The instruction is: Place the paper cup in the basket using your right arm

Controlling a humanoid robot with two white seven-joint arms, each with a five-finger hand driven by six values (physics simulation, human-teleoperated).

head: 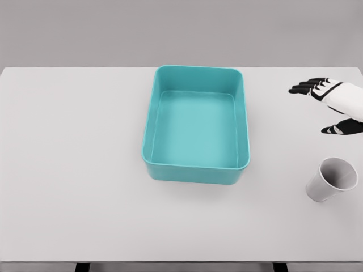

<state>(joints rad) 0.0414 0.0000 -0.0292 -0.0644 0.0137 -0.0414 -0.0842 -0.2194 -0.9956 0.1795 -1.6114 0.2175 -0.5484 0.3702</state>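
Here the paper cup sits, seemingly tilted, just below the right hand, fingers spread and empty.

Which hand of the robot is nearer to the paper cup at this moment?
The right hand. It hovers open above the table, beyond the paper cup near the right edge, not touching it. The left hand is out of view, so its distance cannot be judged.

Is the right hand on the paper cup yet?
Apart. The head view shows bare table between the right hand, fingers spread, and the paper cup nearer the camera.
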